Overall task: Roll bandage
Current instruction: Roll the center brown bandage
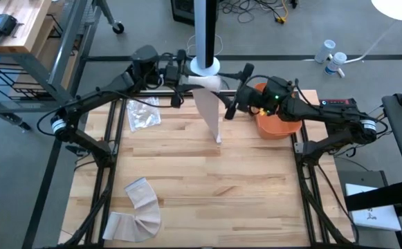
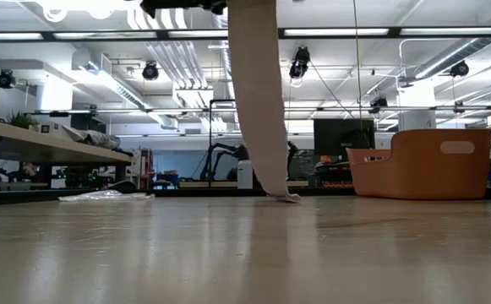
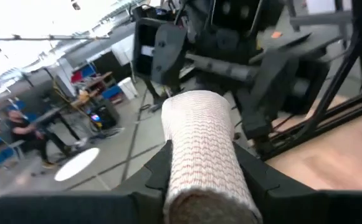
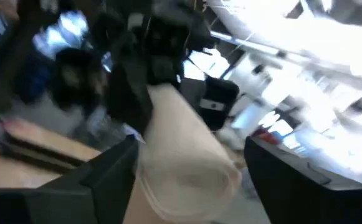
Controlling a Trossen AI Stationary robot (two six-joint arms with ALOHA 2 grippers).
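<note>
The cream woven bandage roll (image 3: 202,155) is up in the air near the middle of the wooden table's (image 1: 207,187) far edge, and from it a long flat tail (image 1: 209,114) hangs down until its end just touches the boards, so I judge the rolling well begun but far from finished, with that whole strip left to wind. My left gripper (image 3: 199,177) pinches the roll between its fingers, while my right gripper (image 4: 187,171) stands spread around the roll's other end without pressing on it. Beside my right arm sits the orange plastic bin (image 1: 278,124), and one loose bandage strip lies near the front left corner, not yet rolled.
</note>
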